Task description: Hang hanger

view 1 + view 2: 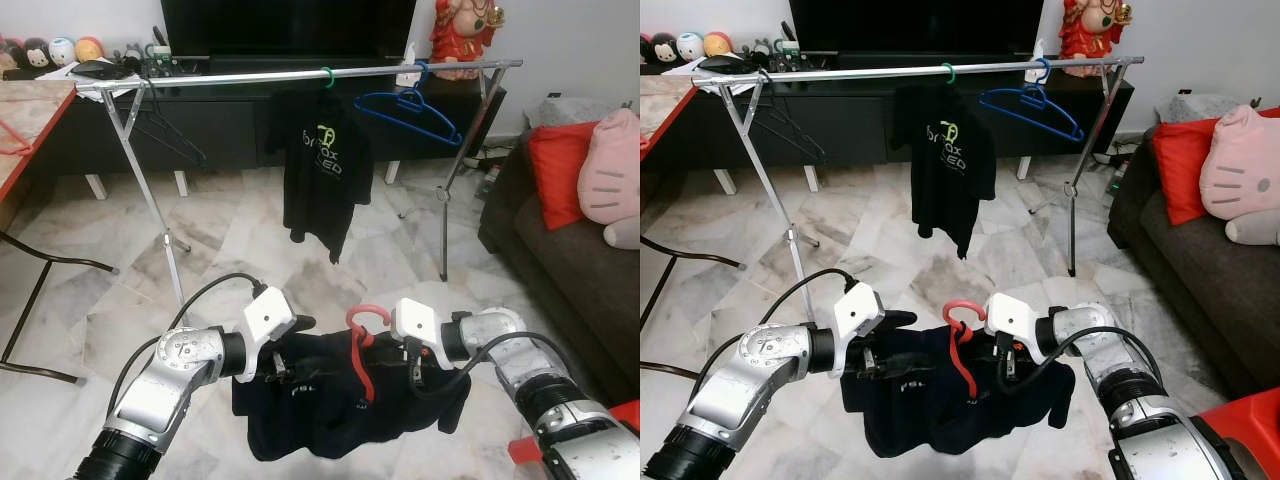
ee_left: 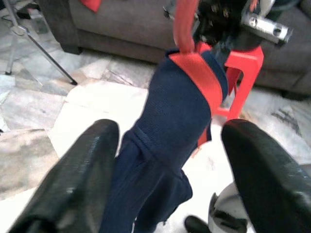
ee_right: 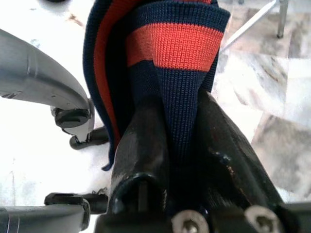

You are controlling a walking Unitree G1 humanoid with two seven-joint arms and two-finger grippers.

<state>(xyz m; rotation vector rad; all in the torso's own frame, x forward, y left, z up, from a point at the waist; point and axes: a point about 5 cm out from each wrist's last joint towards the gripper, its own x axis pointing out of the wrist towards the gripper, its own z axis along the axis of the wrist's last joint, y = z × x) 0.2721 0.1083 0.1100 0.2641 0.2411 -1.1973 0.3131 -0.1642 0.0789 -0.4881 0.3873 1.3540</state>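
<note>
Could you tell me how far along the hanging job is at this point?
Done: the navy shirt is already on the red hanger. In hand: the right gripper is pinched on the shirt's striped collar, while the left gripper straddles the fabric with its fingers open. Left: raising the hanger's hook onto the rail, beside the hung black T-shirt.

The black T-shirt [image 1: 322, 170] hanging on the clothes rail [image 1: 300, 77] carries a pale printed logo whose letters are too small to read for sure, and nothing else shows legible writing.
</note>
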